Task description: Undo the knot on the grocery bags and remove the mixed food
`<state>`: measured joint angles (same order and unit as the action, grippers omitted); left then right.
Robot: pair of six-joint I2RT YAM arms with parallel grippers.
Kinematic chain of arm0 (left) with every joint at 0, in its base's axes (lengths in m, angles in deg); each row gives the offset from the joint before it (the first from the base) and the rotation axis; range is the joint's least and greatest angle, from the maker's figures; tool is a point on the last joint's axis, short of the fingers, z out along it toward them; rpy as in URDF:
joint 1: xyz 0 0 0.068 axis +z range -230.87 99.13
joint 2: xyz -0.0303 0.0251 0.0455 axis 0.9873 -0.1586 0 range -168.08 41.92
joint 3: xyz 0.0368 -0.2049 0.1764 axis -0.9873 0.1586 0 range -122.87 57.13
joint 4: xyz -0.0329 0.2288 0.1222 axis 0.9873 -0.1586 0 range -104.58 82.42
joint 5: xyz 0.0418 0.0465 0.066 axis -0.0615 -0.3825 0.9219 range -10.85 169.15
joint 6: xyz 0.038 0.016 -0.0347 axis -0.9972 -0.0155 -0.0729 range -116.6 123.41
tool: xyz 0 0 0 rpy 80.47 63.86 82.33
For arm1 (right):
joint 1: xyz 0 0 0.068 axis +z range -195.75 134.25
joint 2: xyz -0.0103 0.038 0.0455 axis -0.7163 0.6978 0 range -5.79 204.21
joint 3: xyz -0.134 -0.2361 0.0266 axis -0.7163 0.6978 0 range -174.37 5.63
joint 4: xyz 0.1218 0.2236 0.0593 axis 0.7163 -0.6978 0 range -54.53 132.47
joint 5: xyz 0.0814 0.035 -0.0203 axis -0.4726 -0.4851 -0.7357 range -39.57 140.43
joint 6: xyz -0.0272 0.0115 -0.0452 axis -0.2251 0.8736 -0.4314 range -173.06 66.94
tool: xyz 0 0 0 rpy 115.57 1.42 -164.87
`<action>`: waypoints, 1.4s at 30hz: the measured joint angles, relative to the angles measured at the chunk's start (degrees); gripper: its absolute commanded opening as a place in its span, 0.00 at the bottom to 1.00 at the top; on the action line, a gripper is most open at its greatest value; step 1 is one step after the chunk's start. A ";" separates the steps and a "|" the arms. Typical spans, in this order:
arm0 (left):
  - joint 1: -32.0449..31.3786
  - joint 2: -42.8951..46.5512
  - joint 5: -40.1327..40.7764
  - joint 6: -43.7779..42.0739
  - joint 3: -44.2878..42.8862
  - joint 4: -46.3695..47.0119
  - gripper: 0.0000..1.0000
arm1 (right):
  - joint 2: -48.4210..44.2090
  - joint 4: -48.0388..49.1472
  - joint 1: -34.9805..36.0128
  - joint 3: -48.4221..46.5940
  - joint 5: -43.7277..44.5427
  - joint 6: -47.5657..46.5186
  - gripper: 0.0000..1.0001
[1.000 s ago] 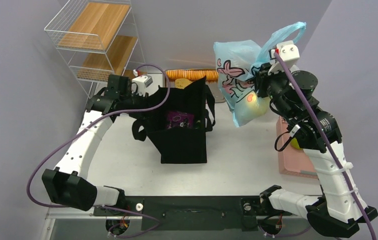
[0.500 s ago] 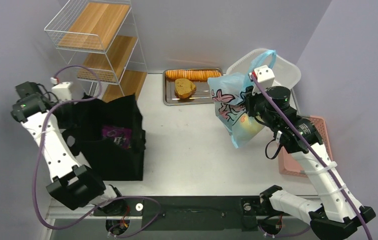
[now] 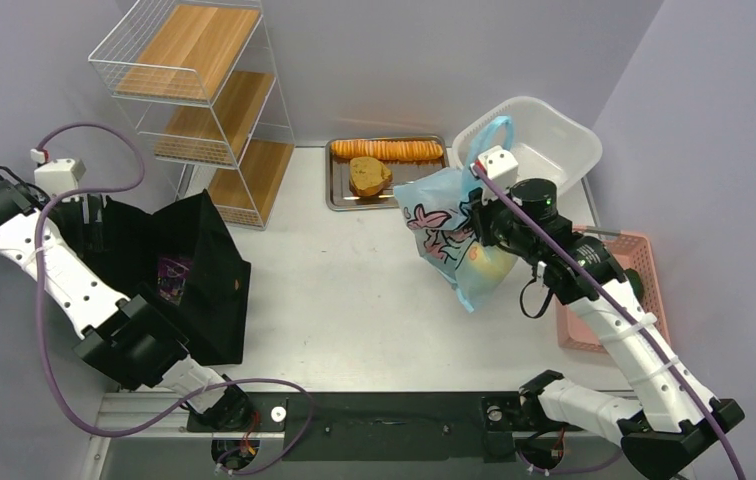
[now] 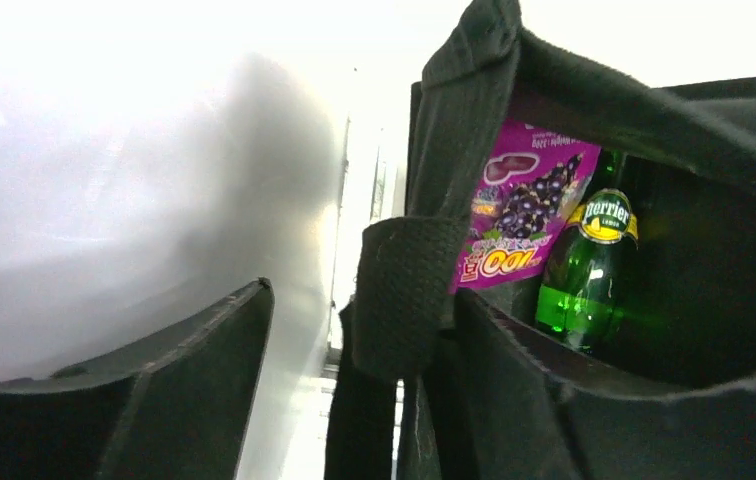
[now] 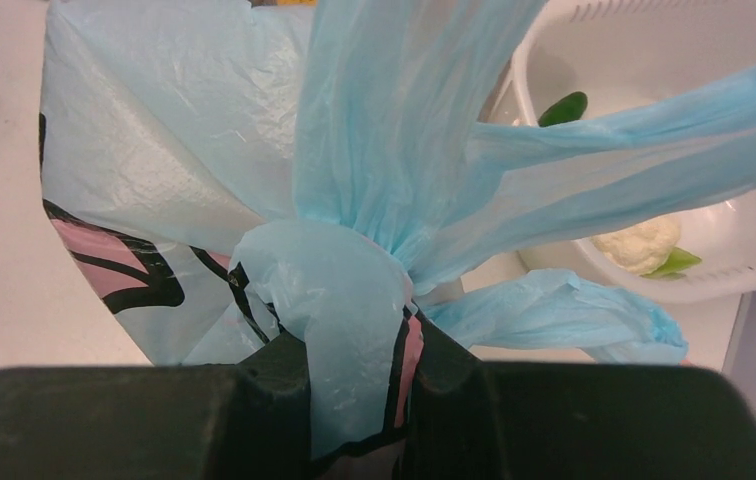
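Observation:
The black tote (image 3: 189,290) stands upright at the far left, its mouth facing my left gripper (image 3: 92,218). In the left wrist view that gripper (image 4: 359,400) is open, and a tote handle strap (image 4: 399,300) hangs loose between its fingers. Inside the tote I see a purple snack packet (image 4: 514,220) and a green bottle (image 4: 589,270). My right gripper (image 5: 359,380) is shut on the knot (image 5: 339,290) of the pale blue plastic bag (image 3: 444,235), which hangs above the table with something yellow (image 3: 494,265) inside.
A white basket (image 3: 554,125) at the back right holds cauliflower (image 5: 644,245) and a green leaf (image 5: 564,108). A pink basket (image 3: 609,330) sits under the right arm. A metal tray (image 3: 339,195) holds the sliced loaf (image 3: 389,150) and heart-shaped bread (image 3: 369,178). A wire shelf (image 3: 194,100) stands back left.
My left arm moved the tote farther left and set it down, then the left gripper opened off the handle. The right arm brought the hanging blue bag lower and to the left.

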<state>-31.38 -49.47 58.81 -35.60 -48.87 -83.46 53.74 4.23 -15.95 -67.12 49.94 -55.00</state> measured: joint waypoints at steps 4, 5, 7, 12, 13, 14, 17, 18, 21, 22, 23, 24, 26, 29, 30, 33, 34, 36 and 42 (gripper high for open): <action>-0.11 0.31 -0.22 0.42 -5.07 -1.14 0.74 | 1.01 1.36 2.84 1.42 -0.44 -1.81 0.00; -0.13 0.31 -0.46 0.63 -6.99 -1.90 0.74 | 1.38 1.64 3.74 1.70 -0.44 -2.45 0.00; -0.13 0.26 -0.74 1.18 -11.91 -3.21 0.75 | 2.14 2.34 5.42 2.32 -0.42 -3.72 0.00; -0.28 -1.64 -4.46 4.63 -33.55 -8.48 0.75 | 5.73 4.20 8.63 3.28 -0.48 -7.61 0.00; -0.48 -1.62 -5.46 5.64 -36.63 -8.90 0.76 | 6.78 4.83 9.07 3.41 -0.52 -8.66 0.00; -0.79 -1.27 -6.23 6.14 -38.10 -9.16 0.76 | 7.50 5.22 9.38 3.48 -0.48 -9.51 0.00; -3.32 1.95 -7.80 8.24 -36.61 -10.10 0.76 | 9.62 7.06 10.05 4.39 -0.46 -12.35 0.00; -4.28 3.21 -7.96 8.94 -34.62 -10.23 0.76 | 10.21 7.69 10.10 4.83 -0.46 -13.09 0.00; -5.55 5.16 -8.44 11.54 -30.05 -10.54 0.77 | 11.85 9.75 10.56 6.14 -0.37 -15.13 0.00; -5.22 5.20 -8.66 12.76 -29.20 -10.51 0.78 | 12.17 10.54 10.78 6.69 -0.26 -15.58 0.00; -4.90 5.11 -8.76 13.53 -28.72 -10.47 0.80 | 12.35 11.87 10.93 7.63 0.13 -16.06 0.00; -4.46 4.92 -9.33 14.71 -28.35 -10.47 0.80 | 12.37 13.16 11.17 8.70 0.70 -16.65 0.00; -3.78 4.72 -10.86 16.96 -27.80 -9.94 0.81 | 12.35 15.87 11.96 10.88 1.99 -17.88 0.00; -3.34 5.22 -13.27 21.11 -26.67 -7.06 0.82 | 12.35 20.46 13.55 14.64 3.87 -19.87 0.00; -3.28 5.75 -14.45 23.52 -25.90 -5.07 0.82 | 12.35 22.12 14.19 16.20 4.61 -20.61 0.00; -3.28 7.06 -17.25 29.38 -24.92 -0.28 0.82 | 12.31 26.05 15.93 20.06 6.86 -22.73 0.00; -3.28 7.52 -18.56 31.65 -24.85 1.57 0.82 | 12.24 27.52 16.46 21.27 7.65 -23.34 0.00; -3.37 8.33 -22.49 35.82 -24.85 5.27 0.82 | 12.15 30.27 17.40 23.30 9.03 -24.59 0.00; -13.42 11.17 -29.55 39.71 -22.77 12.61 0.82 | 12.00 40.15 20.31 29.53 13.38 -28.68 0.00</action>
<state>-44.80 -38.31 29.26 4.12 -71.64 -70.85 65.74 44.38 4.36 -37.59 63.31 -83.67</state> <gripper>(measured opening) 0.820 0.130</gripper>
